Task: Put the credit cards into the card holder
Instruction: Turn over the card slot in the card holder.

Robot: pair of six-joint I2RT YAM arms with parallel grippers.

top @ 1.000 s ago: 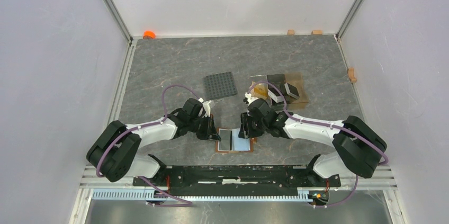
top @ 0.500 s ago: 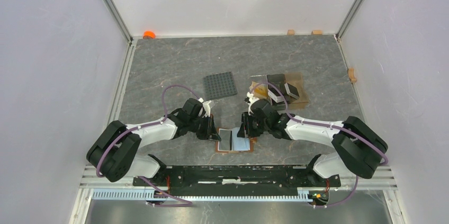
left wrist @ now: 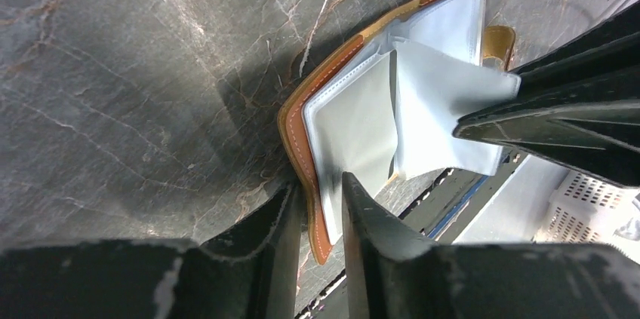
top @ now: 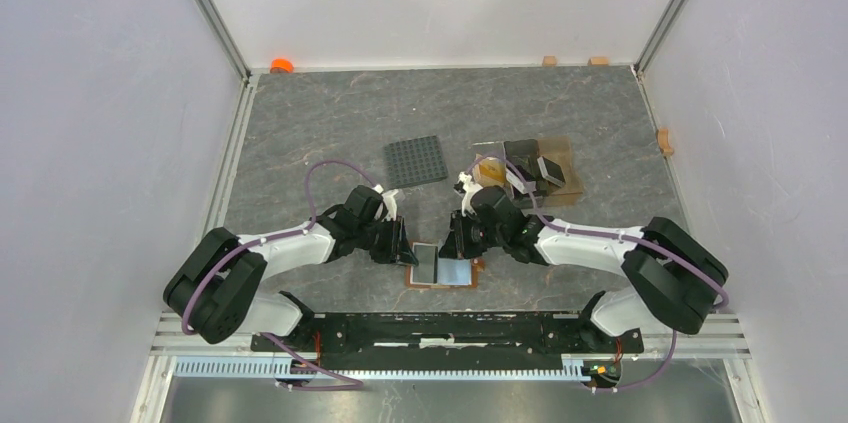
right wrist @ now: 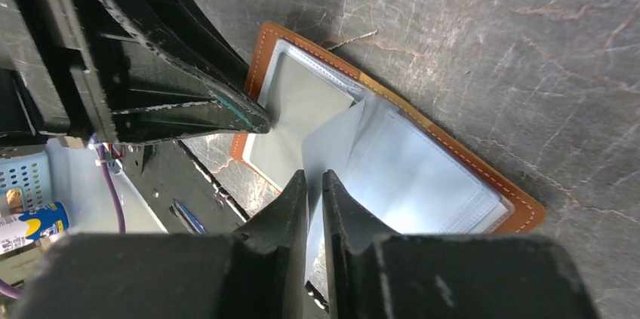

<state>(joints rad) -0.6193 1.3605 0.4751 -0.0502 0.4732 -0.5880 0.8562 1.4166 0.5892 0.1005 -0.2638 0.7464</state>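
Note:
The brown card holder (top: 442,284) lies open on the table between both arms. Its left pocket looks grey and its right pocket light blue. My left gripper (top: 408,255) straddles the holder's left leather edge (left wrist: 302,138); its jaws stand slightly apart around that edge (left wrist: 317,183), so it is open. My right gripper (right wrist: 315,176) is shut on a clear inner sleeve (right wrist: 332,145) and lifts it off the right half. In the top view the right gripper (top: 455,248) sits near the holder's middle. Several credit cards (top: 535,168) stand in an amber stand behind the right arm.
A dark studded square plate (top: 416,161) lies behind the left gripper. The amber compartment stand (top: 490,171) rests on a brown mat (top: 565,148). An orange object (top: 282,65) and small wooden blocks (top: 549,60) lie by the walls. The base rail (top: 450,328) runs just in front of the holder.
My right gripper has moved left over the holder and closed on the clear sleeve. The left jaws have loosened around the leather edge; that arm stayed in place.

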